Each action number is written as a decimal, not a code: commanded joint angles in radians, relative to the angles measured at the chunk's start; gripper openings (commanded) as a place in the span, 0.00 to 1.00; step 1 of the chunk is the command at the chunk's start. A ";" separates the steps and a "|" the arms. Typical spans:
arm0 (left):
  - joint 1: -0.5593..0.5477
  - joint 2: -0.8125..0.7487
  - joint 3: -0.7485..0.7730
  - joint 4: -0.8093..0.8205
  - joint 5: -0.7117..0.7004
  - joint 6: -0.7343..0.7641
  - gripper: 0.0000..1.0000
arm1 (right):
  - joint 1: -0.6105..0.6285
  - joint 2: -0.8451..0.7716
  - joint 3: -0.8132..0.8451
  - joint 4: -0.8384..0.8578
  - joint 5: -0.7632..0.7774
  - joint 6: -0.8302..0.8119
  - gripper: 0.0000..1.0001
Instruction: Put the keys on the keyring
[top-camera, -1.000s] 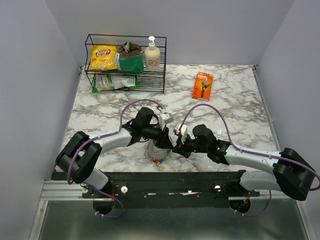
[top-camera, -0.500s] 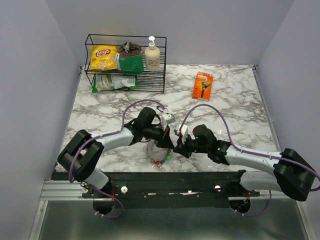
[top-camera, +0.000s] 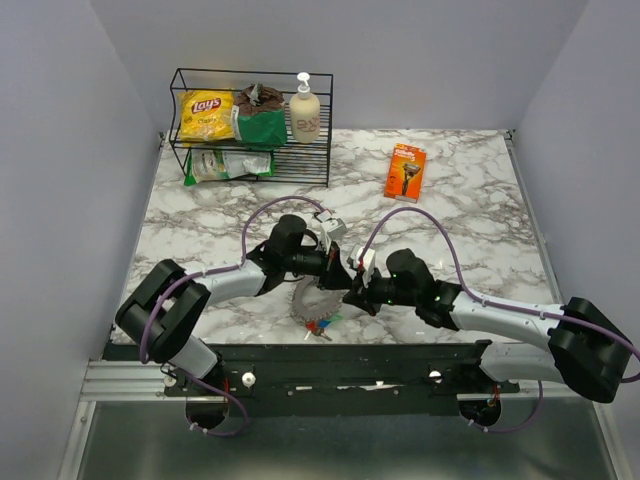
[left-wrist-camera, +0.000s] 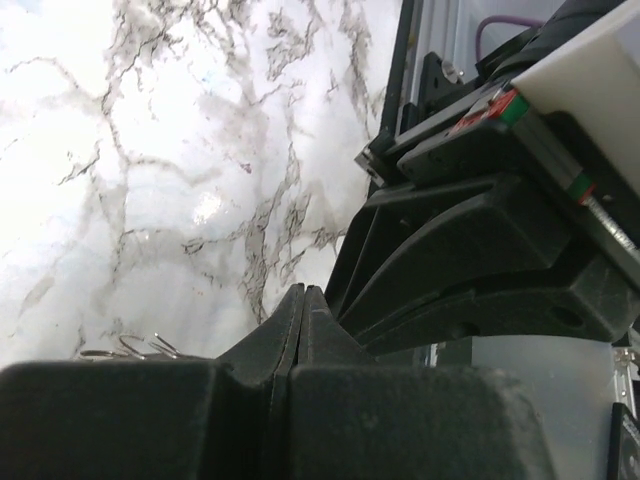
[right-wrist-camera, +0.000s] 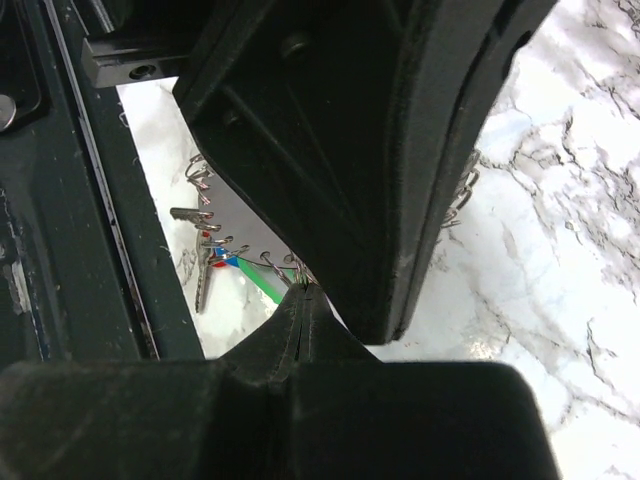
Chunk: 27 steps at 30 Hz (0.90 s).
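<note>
The keyring (top-camera: 307, 303), a silvery toothed loop, sits tilted near the table's front edge between both grippers. Keys (top-camera: 318, 327) with red, blue and green heads hang from its lower rim. My left gripper (top-camera: 337, 283) is over the ring's right side, jaws pressed together (left-wrist-camera: 303, 290) with nothing seen between them; only wire loops of the keyring (left-wrist-camera: 140, 347) show beside it. My right gripper (top-camera: 350, 297) meets it from the right. Its shut tips (right-wrist-camera: 303, 293) pinch the keyring (right-wrist-camera: 232, 222) at the rim, where a green key (right-wrist-camera: 255, 281) hangs. More keys (right-wrist-camera: 204, 268) dangle left of it.
A black wire rack (top-camera: 325, 150) at the back left holds a chips bag (top-camera: 206, 113), a dark pouch and a soap bottle (top-camera: 305, 115). An orange razor box (top-camera: 405, 171) lies at back centre. The dark mounting rail (top-camera: 330, 360) runs just below the keys.
My left gripper's jaws have closed from partly open and the arm has drawn slightly back. The keyring and keys have shifted a little toward the front edge. The right arm stays put.
</note>
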 joint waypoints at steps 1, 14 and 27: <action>-0.003 0.012 -0.011 0.075 0.041 -0.028 0.00 | 0.011 -0.011 -0.007 0.052 -0.008 0.005 0.01; 0.080 -0.120 -0.011 -0.192 0.001 0.124 0.44 | 0.010 -0.066 -0.027 0.009 0.010 0.006 0.01; 0.071 -0.040 0.041 -0.261 0.107 0.201 0.40 | 0.011 -0.056 -0.021 0.004 0.007 0.006 0.01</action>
